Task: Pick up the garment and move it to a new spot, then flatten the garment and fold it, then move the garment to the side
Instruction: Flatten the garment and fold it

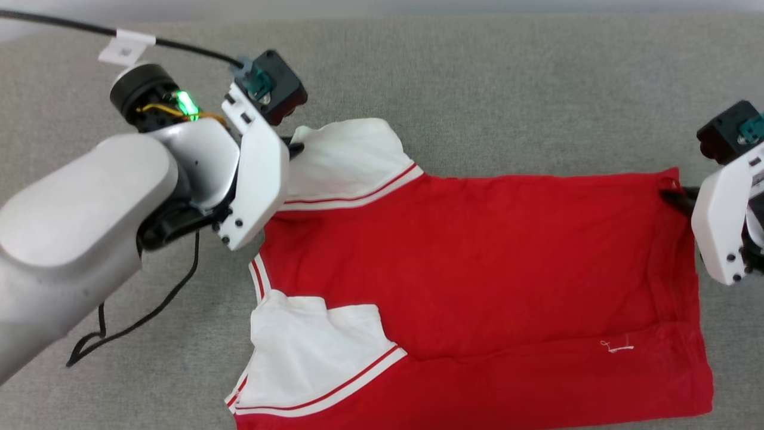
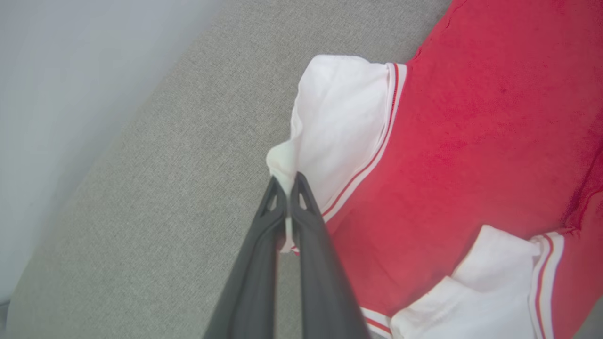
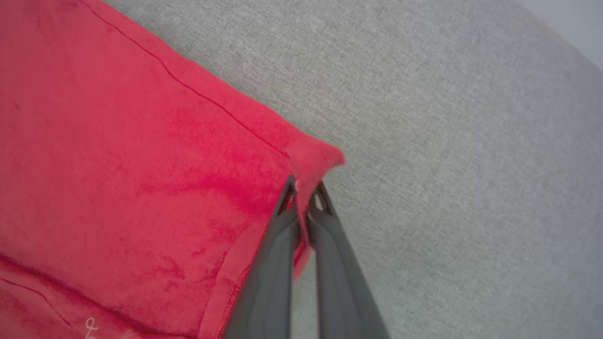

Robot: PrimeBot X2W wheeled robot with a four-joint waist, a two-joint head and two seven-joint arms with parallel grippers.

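The garment, a red T-shirt with white striped sleeves, lies spread on the grey cloth surface, neck to the left and hem to the right. My left gripper is shut on the far white sleeve's edge; in the left wrist view the gripper has white cloth pinched between its dark fingers. My right gripper is shut on the hem's far corner; the right wrist view shows the gripper with red cloth clamped between its fingers. No print shows on the upward side.
The grey fabric surface extends all around the shirt. A black cable loops on it under my left arm, and another cable with a white tag runs in at the top left. A pale wall borders the surface.
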